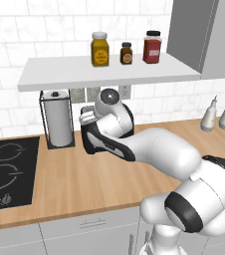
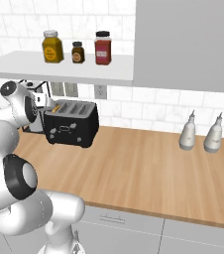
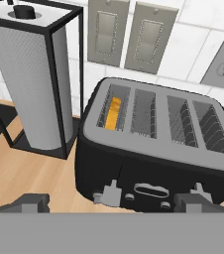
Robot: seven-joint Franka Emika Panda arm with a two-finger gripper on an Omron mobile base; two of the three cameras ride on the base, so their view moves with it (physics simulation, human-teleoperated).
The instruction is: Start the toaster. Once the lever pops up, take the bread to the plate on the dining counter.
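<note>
On your left in the hand view stands the wire-framed paper-towel roll (image 3: 34, 79), and just beside it on the wooden tabletop (image 2: 143, 163) sits the toaster (image 3: 153, 144), with the bread (image 3: 114, 113) sunk in its leftmost slot. Your pincer (image 3: 113, 203) hangs released, jaws wide and holding nothing, just in front of the toaster's face. You are on the waiting step, I judge: the left lever (image 3: 110, 193) is already down; next, wait for it to pop up.
</note>
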